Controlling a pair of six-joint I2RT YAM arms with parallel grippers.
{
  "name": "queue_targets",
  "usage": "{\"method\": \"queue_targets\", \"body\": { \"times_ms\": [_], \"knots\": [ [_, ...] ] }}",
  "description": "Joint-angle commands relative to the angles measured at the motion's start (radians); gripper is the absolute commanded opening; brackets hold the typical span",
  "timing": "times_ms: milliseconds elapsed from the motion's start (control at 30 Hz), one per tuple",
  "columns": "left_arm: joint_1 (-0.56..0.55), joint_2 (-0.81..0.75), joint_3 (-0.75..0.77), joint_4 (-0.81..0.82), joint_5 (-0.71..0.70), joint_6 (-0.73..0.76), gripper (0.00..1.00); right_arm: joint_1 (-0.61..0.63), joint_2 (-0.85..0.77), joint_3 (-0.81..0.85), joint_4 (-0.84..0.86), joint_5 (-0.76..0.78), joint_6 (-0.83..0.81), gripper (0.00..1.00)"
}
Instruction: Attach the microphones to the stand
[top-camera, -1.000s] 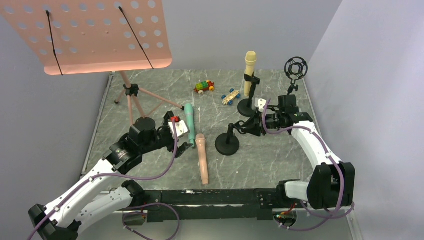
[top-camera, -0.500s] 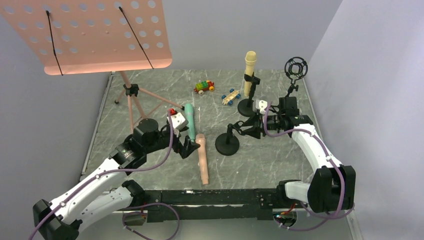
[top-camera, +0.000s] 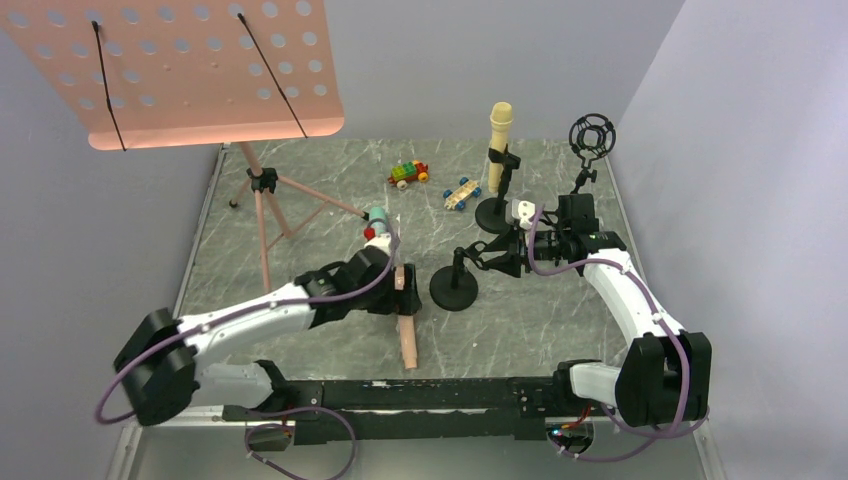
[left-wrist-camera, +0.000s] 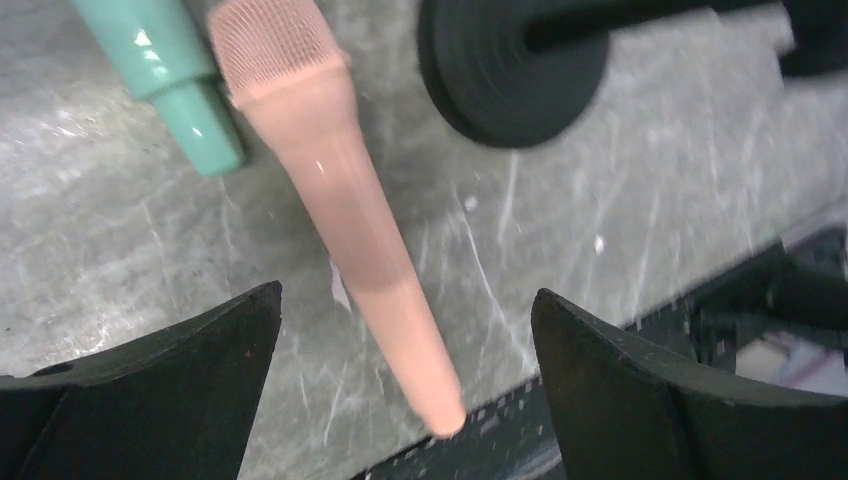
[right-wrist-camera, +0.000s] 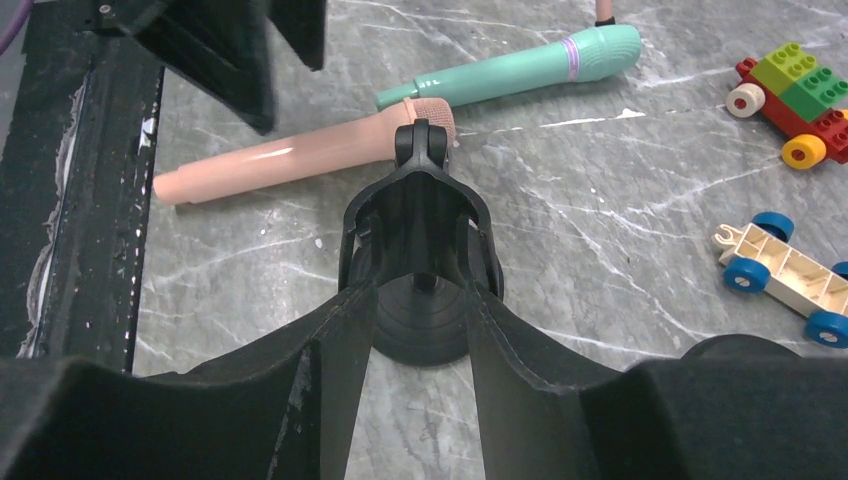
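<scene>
Below left hand (left-wrist-camera: 405, 300), spread wide: peach-pink microphone (left-wrist-camera: 330, 190), ungripped. Pick-up pending; descent, closure required. Right hand (right-wrist-camera: 420, 290) astride stand clip (right-wrist-camera: 420, 190), grip unclear.

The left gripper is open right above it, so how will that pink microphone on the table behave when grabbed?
The pink microphone looks like rigid plastic, so probably stiff and light. Its round, tapered body may roll in an arc if nudged. The glossy handle could slip when squeezed.

No readable text, label, brand, number or sign appears on anything in these views
</scene>
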Motion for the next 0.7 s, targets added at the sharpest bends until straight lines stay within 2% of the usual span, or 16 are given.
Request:
{"method": "queue_targets", "body": {
  "times_ms": [0, 200, 267, 333, 533, 667],
  "knots": [
    [-0.006, 0.182, 0.158, -0.156, -0.179, -0.168, 0.99, 0.005, -0.007, -0.008, 0.004, -0.029, -0.035, 0.51],
    [-0.012, 0.406, 0.300, -0.250, -0.243, -0.255, 0.88, 0.007, -0.009, -0.010, -0.001, -0.030, -0.041, 0.51],
    [-0.013, 0.441, 0.328, -0.270, -0.265, -0.274, 0.87, 0.006, -0.011, -0.010, -0.004, -0.032, -0.043, 0.51],
    [-0.013, 0.472, 0.350, -0.281, -0.275, -0.290, 0.79, 0.006, -0.012, -0.011, -0.004, -0.033, -0.044, 0.51],
    [-0.016, 0.562, 0.372, -0.284, -0.258, -0.318, 0.69, 0.007, -0.016, -0.013, -0.004, -0.032, -0.041, 0.51],
    [-0.017, 0.584, 0.378, -0.274, -0.253, -0.312, 0.57, 0.005, -0.022, -0.019, 0.000, -0.036, -0.038, 0.51]
  ]
}}
